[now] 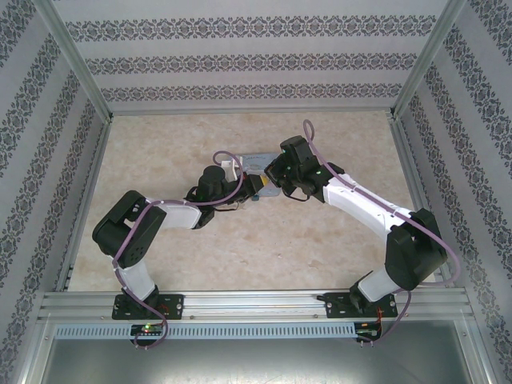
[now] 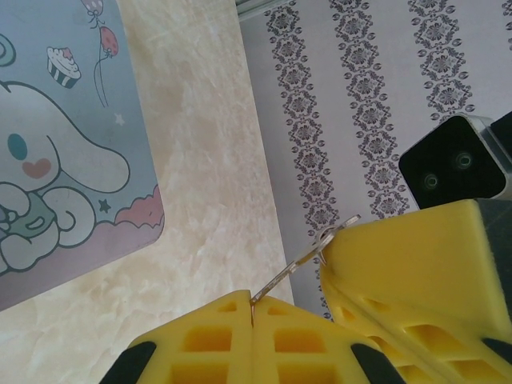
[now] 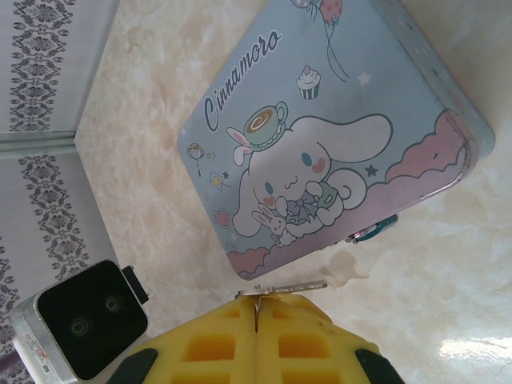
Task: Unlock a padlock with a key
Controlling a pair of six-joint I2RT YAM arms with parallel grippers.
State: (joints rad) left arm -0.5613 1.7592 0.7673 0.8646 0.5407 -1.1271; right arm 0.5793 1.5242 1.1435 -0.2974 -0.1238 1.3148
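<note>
Patterned walls [image 1: 256,64] box in the marbled desk [image 1: 240,264]. At left, the jaws of the left gripper [image 2: 252,308] are shut on the slim key [image 2: 292,270], whose far end reaches the right gripper [image 3: 256,308], jaws also shut on it. I judge this a regrip between the 2 arms. Next, 1 must release and the key be aimed at the padlock [image 3: 372,231], seemingly the small teal piece on the edge of the tin [image 3: 360,88], crowded by both arms.
</note>
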